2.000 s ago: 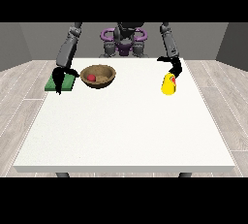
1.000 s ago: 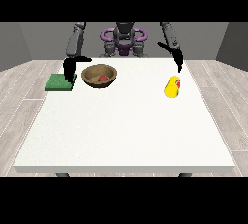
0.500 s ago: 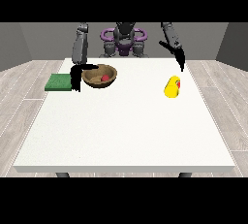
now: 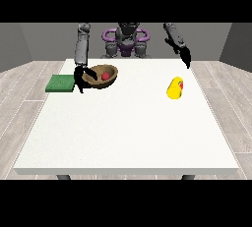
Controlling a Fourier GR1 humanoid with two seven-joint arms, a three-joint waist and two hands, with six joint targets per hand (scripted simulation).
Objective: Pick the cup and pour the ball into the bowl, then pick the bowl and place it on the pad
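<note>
The green pad [image 4: 60, 83] lies at 9 o'clock of the wooden bowl [image 4: 101, 76]. The hand at the view's left [image 4: 80, 78] now grasps the bowl's rim, tipping it up. The red ball [image 4: 105, 76] is inside, so pouring looks done. The yellow cup [image 4: 174, 88] lies alone; the hand at the view's right [image 4: 185, 57] has let go and risen, at 12 o'clock of it

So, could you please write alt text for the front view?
The robot hand at the view's left grips the rim of a tilted brown bowl holding a red ball, beside a green pad. A yellow cup lies near the table's right edge.
</note>
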